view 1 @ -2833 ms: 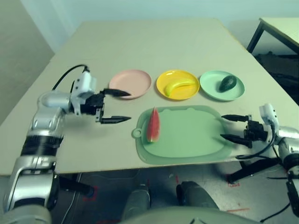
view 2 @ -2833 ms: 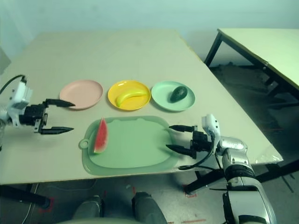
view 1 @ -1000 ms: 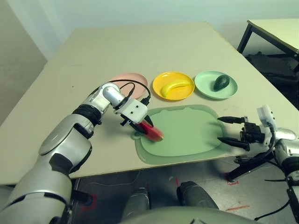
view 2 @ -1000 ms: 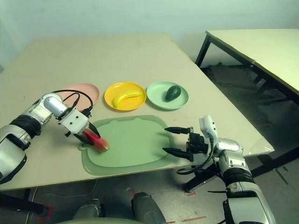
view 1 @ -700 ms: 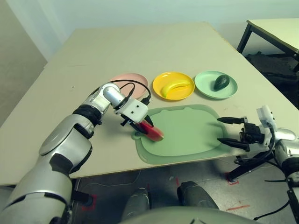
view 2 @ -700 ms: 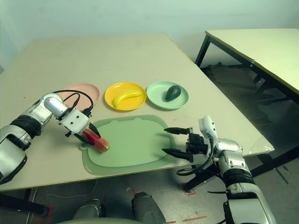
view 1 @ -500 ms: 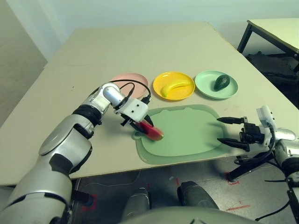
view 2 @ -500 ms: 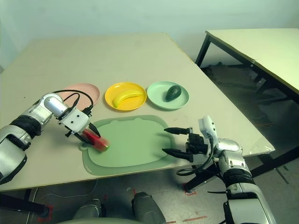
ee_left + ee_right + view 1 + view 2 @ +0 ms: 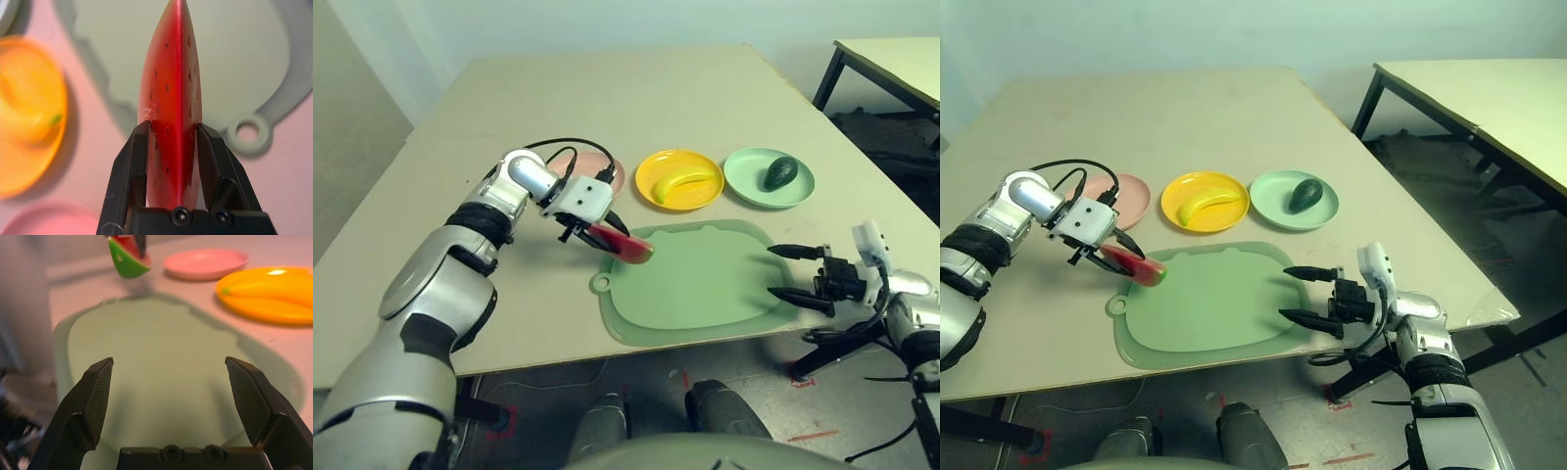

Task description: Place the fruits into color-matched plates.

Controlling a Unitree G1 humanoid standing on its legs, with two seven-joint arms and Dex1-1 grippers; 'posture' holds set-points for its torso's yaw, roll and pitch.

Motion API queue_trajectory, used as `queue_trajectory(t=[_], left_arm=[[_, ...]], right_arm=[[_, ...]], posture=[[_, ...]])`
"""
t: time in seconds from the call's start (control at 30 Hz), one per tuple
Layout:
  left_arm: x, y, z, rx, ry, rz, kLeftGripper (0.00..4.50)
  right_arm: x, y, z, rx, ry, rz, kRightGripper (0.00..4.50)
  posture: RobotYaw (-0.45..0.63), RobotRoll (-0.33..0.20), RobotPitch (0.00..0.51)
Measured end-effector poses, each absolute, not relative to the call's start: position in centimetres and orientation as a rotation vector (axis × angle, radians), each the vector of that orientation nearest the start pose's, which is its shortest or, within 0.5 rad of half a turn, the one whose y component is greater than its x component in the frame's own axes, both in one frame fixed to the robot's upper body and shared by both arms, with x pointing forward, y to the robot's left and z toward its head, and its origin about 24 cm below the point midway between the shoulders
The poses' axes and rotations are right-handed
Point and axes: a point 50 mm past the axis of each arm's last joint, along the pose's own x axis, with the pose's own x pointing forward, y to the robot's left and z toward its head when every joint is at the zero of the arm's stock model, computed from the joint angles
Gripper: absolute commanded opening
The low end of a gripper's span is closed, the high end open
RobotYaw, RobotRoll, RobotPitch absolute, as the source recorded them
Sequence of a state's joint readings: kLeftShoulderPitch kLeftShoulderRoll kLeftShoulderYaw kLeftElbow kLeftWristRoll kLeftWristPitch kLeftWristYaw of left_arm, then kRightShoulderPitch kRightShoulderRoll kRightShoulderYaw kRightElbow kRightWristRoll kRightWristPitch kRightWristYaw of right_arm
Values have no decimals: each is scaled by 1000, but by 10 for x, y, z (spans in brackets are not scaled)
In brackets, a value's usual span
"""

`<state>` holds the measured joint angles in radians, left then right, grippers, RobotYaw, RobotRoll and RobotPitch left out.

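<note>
- Watermelon wedge (image 9: 625, 244): clear of the surface, above the far-left corner of the green mat (image 9: 705, 289), short of the pink plate (image 9: 599, 172). Red faces pinched from both sides; rind end points away from the wrist.
- Left gripper (image 9: 172, 142): closed on the wedge, fingers flat against its two red faces roughly mid-length. Seated squarely, no visible tilt in the left wrist view.
- Handling, as a judgement: a toy fruit, probably hollow plastic, so light and stiff. The smooth, tapering faces could slip out of the pinch if squeezed near the thin edge; the broad middle, where it is held now, looks the safest place.
- Pink plate: just beyond the held wedge, partly hidden behind the left gripper, bare where visible. Judged next step: carry over and set down.
- Banana (image 9: 683, 183) lies in the yellow plate (image 9: 651, 171); avocado (image 9: 781, 173) in the mint plate (image 9: 744, 166). Both look done.
- Right gripper (image 9: 793, 272): fingers spread wide, nothing between them, at the mat's right edge, low over the counter (image 9: 607, 98).
</note>
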<state>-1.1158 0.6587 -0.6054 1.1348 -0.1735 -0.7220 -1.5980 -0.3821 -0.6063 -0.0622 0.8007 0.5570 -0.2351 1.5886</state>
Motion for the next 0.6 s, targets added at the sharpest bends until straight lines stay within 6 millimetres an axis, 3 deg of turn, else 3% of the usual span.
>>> queue_trajectory(t=[0.13,0.3,0.6], left_arm=[[357,217,176,1068,236,-1463,1440],[362,247,179,1112,346,-1218,1440],[378,262,172,1246,388,-830,1440]], right_arm=[[270,-270,64,60,-7,1153,4500],[259,-269,56,88,-2,1136,4500],[255,-264,56,92,-1,1142,4500]], posture=[[-170,0,6],[-177,0,11],[-191,0,15]])
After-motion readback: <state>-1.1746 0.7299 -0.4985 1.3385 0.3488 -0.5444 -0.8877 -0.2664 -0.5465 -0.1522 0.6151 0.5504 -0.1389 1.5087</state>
